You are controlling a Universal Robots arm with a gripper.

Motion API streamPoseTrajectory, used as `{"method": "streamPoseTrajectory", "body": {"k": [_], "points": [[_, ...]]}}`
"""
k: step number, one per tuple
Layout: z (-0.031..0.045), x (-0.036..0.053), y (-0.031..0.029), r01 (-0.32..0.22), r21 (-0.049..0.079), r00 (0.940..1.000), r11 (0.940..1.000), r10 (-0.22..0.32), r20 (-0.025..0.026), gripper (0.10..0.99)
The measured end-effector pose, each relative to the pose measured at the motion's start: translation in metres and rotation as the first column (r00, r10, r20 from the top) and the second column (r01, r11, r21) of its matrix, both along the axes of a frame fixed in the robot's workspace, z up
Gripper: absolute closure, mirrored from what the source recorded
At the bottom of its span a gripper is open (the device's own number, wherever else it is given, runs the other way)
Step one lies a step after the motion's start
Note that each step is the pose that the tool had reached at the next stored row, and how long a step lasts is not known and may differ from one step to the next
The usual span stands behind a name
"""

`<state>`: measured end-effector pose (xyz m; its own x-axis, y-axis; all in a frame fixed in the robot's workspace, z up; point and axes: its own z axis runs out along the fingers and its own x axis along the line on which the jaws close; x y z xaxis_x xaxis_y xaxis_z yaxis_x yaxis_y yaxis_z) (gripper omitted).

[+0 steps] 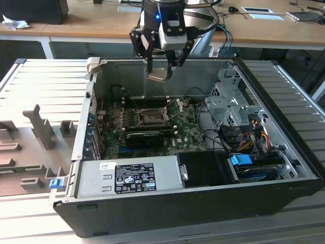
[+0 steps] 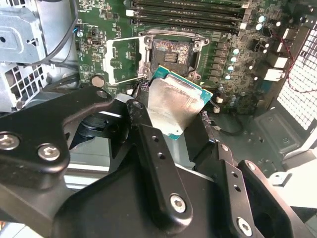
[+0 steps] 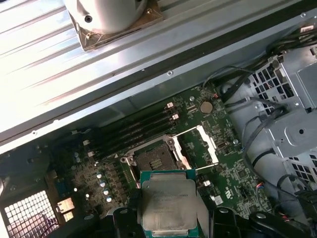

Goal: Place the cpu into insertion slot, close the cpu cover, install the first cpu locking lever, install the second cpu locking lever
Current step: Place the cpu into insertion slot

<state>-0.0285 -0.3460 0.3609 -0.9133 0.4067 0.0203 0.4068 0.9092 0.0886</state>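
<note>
Closest in both wrist views is the black gripper (image 2: 174, 118), clenched on the cpu (image 2: 173, 99). Its fingers pinch two opposite edges, so the silver top faces the wrist cameras and the underside faces the board. We judge this grip keeps the chip square for seating. In the exterior view the chip hangs in the air, touching nothing but the fingers, high over the open computer case (image 1: 152, 208). Beyond it lies the insertion slot (image 2: 172, 53), bare, with nothing seated in it. The cpu cover (image 2: 110, 59) is swung open to one side of the slot on its hinge, and board shows through its open middle. We reckon it is laid back to leave the slot clear. As things lie, the cpu is not yet placed and the cover not yet shut. Farther off run the memory slots (image 2: 188, 7). The case holds the green motherboard (image 1: 193, 134), a long black card (image 1: 147, 137), a power supply (image 1: 127, 178) by its near wall and a metal drive cage (image 1: 228, 101) at the exterior view's right. It rests on a slatted grey tabletop (image 1: 30, 86).
</note>
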Motion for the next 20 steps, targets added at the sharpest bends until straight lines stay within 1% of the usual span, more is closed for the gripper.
{"method": "streamPoseTrajectory", "body": {"k": [9,12,18,20], "points": [[-0.0002,0.0000,0.0000,0.038,0.000,0.9993,0.9993,-0.038,0.0000,0.553],[-0.0002,0.0000,0.0000,0.066,0.000,0.9978,0.9978,-0.066,0.0000,0.553],[-0.0003,0.0000,0.0000,0.095,0.000,0.9955,0.9955,-0.095,0.0000,0.553],[-0.0003,0.0000,0.0000,0.118,0.000,0.9930,0.9930,-0.118,0.0000,0.553]]}}
